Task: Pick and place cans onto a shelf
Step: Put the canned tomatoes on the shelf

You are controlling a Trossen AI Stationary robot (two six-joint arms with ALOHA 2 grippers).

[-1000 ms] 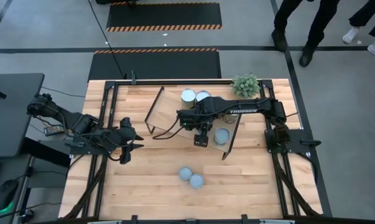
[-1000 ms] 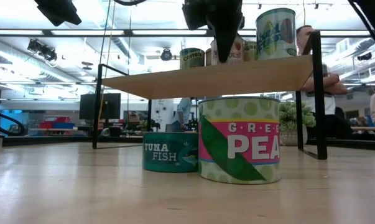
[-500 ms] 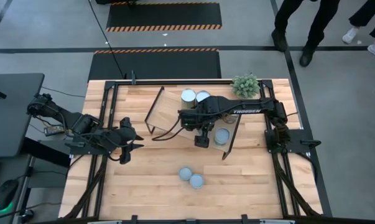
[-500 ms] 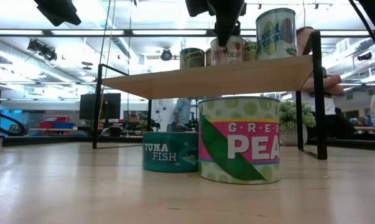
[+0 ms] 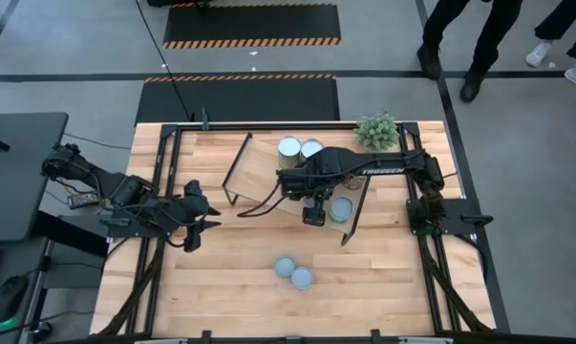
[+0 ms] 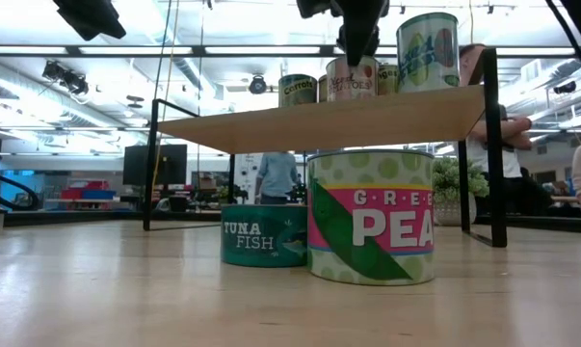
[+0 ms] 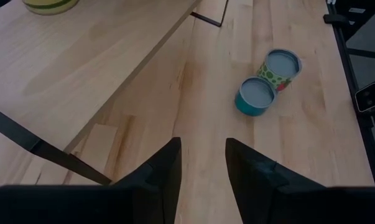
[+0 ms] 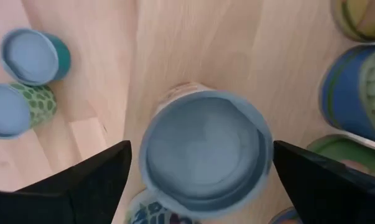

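Note:
The light-wood shelf (image 5: 268,172) stands askew at the table's middle on black wire legs. Several cans stand on it; one with a blue-grey top (image 8: 203,149) stands upright right under my right gripper (image 5: 313,212), also seen in the low view (image 6: 353,79). My right gripper (image 8: 201,146) is open, its fingers wide on either side of and above that can, not touching it. A teal tuna can (image 6: 264,234) and a green pea can (image 6: 371,217) stand on the table near its front. My left gripper (image 7: 203,168) is mostly closed and empty at the table's left (image 5: 197,218).
Other cans stand on the shelf at its far end (image 5: 289,146) (image 5: 311,148) and right side (image 5: 342,208). A small green plant (image 5: 377,130) stands at the far right. People stand beyond the table's far edge. Bare plank table lies left of the shelf.
My right gripper has gone up off the can on the shelf and a little toward the table's right edge. The can stays upright on the board.

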